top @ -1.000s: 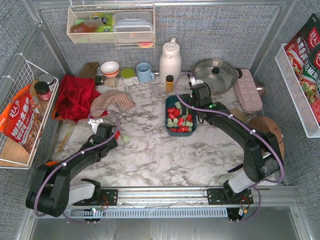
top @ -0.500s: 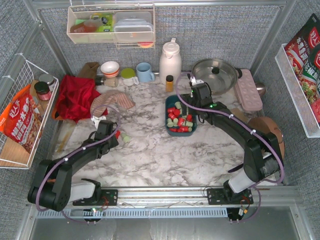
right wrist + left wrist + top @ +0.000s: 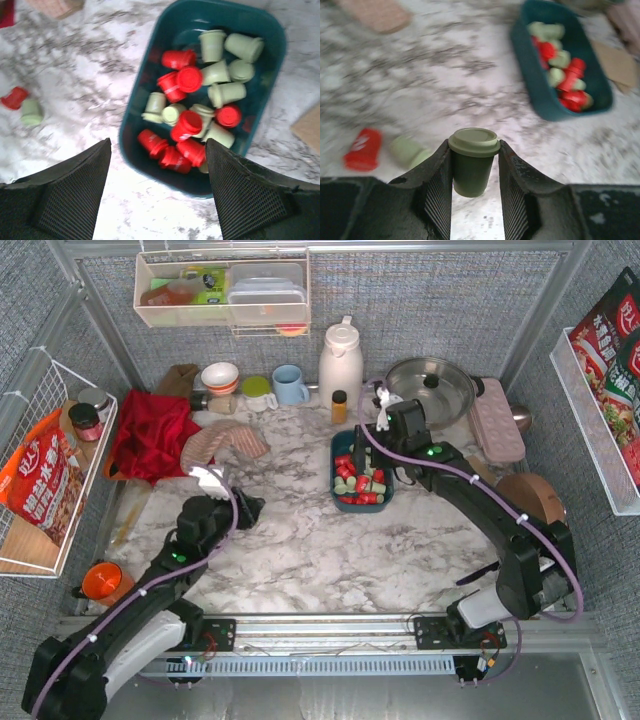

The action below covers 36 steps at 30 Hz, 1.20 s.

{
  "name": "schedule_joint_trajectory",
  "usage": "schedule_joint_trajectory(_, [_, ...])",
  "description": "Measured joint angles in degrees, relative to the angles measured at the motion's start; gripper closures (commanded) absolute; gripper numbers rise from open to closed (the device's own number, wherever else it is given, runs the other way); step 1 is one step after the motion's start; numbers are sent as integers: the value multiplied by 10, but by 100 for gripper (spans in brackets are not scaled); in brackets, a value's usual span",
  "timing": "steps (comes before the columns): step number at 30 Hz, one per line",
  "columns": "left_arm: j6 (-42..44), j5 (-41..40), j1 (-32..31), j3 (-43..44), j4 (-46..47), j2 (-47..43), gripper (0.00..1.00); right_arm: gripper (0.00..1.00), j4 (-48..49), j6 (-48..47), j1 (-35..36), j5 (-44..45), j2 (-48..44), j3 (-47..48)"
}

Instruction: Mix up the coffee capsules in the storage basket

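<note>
One pale mint-green tapered coffee capsule (image 3: pixel 472 175) stands upright, lid up, clamped by its sides between the ribbed black fingers of your left gripper (image 3: pixel 473 150), and it appears to be lifted clear of the white marble-patterned tabletop (image 3: pixel 445 75). From that gripper the dark teal-blue rectangular storage basket (image 3: pixel 540 100) lies ahead and to the right, well apart, with bare marble between them. In the top external view the basket's long axis runs away from the arm bases. Inside it, red and mint-green pods (image 3: pixel 200 115) lie jumbled on their sides. Your right gripper (image 3: pixel 157 145) hangs directly above the basket with its jaws wide apart and nothing between them, so it is by far the nearer arm to the tub, but the left is the one carrying a pod. Judging from this, your coming move is a carry rightward to meet the right gripper, which takes the pod over before the left opens. Two more pods, one red capsule (image 3: pixel 362 150) and one green capsule (image 3: pixel 407 150), lie close together on the marble just left of the left gripper.
</note>
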Motion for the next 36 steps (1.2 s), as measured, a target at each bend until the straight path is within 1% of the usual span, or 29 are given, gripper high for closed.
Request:
schedule_joint_trajectory(4, [56, 27, -81, -23, 90, -7, 67, 20, -7, 10, 13, -69, -10, 4])
schedule_joint_trajectory(8, [129, 39, -162, -31, 160, 21, 68, 20, -19, 23, 35, -156, -7, 18])
schedule_joint_trajectory(13, [224, 14, -240, -31, 229, 59, 68, 20, -26, 29, 88, -226, -3, 25])
schedule_joint_trajectory(15, [257, 3, -261, -28, 245, 74, 68, 20, -30, 29, 110, -247, 3, 28])
schedule_joint_trajectory(18, [291, -18, -276, -18, 261, 93, 68, 21, -33, 27, 138, -273, 9, 29])
schedule_joint_trajectory(21, [310, -23, -285, -14, 271, 101, 68, 21, -34, 26, 151, -284, 9, 24])
schedule_joint_trajectory(28, [325, -29, -295, -15, 273, 94, 68, 23, -20, 25, 167, -287, 10, 15])
schedule_joint_trajectory(31, [325, -29, -296, -15, 273, 91, 68, 27, -9, 29, 172, -287, 16, 14])
schedule_joint_trajectory(36, [325, -29, -303, -15, 274, 91, 68, 38, 1, 42, 178, -287, 24, 9])
